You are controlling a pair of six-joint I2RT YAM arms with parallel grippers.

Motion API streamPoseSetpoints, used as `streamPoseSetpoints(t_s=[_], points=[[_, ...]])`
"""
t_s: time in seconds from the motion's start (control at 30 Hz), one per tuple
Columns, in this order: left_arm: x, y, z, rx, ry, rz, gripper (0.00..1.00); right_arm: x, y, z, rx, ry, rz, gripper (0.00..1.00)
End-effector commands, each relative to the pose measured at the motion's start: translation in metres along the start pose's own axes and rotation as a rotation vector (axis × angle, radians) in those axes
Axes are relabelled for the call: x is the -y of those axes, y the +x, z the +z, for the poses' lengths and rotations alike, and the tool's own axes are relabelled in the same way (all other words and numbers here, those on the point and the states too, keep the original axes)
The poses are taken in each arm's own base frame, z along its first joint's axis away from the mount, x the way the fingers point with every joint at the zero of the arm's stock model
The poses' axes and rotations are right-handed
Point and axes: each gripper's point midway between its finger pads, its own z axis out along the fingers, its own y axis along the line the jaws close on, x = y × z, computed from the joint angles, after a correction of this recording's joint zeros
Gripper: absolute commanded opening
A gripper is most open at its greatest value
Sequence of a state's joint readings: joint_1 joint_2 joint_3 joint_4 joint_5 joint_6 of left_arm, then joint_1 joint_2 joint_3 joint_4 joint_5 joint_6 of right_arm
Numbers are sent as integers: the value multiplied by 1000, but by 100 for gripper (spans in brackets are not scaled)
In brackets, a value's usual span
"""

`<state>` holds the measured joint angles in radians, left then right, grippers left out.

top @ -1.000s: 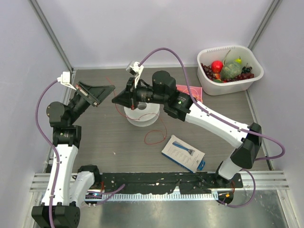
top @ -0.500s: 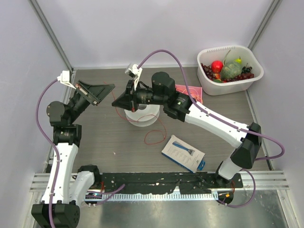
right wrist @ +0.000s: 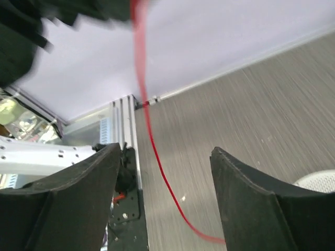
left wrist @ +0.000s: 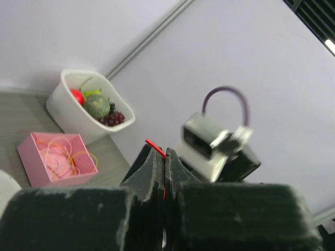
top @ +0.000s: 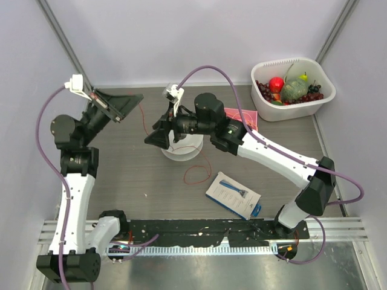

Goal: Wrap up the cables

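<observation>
Progress check on the wire wrapping: I'd say it's not far in yet, and most of the job is ahead.

The landmark here is the white round block (top: 181,153) in the middle of the table. The thin red wire (right wrist: 152,141) runs from the far-left side of it up into the left claw (left wrist: 165,172). That claw's fingers are pressed together and are pinching the wire, with a short red end poking out past the tips. It's holding its end up in the air, well off to the far left of the block.

The right claw (right wrist: 165,151) hangs right over the block's left edge. Its jaws are spread apart and the wire passes through the gap. As far as I can see it isn't touching either finger, so it isn't holding anything.

On the near-right side of the block, a loose loop of the wire lies flat on the table, with a strand trailing back toward the block. I can't tell if any turns are actually wound around the block, because the wire is too fine and the right claw covers part of it.

So one end is held and one stretch is pulled out. My guess is the slack loop and whatever else is lying loose have yet to be gathered up.
</observation>
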<state>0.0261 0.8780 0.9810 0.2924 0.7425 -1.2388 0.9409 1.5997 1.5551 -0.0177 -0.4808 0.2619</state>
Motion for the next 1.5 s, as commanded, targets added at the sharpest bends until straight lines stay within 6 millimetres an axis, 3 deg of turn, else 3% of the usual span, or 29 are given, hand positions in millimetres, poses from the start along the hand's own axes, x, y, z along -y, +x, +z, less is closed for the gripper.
streamPoseSetpoints(t_s=[0.0,0.1,0.23,0.33,0.47,0.57,0.73,0.93,1.07,1.47], points=[[52,-38,11,53,48,222,0,24,-9,-31,7,142,-30,76],[73,-64,17,112,36,314,0,45,9,-50,-70,244,-74,80],[79,-84,23,158,-5,373,0,73,41,-96,-186,330,-90,85],[69,-84,25,157,-28,355,0,93,80,-124,-313,377,-112,82],[55,-76,23,148,-46,330,0,114,125,-161,-447,456,-113,72],[48,-77,21,162,-72,352,0,116,149,-176,-488,435,-70,60],[44,-78,24,149,-82,356,0,119,165,-196,-524,385,-35,55],[41,-79,28,144,-78,349,0,129,189,-204,-585,338,110,40],[42,-84,30,151,-79,357,0,139,222,-198,-662,318,206,30],[40,-87,34,157,-81,356,0,159,265,-159,-693,314,317,36]])
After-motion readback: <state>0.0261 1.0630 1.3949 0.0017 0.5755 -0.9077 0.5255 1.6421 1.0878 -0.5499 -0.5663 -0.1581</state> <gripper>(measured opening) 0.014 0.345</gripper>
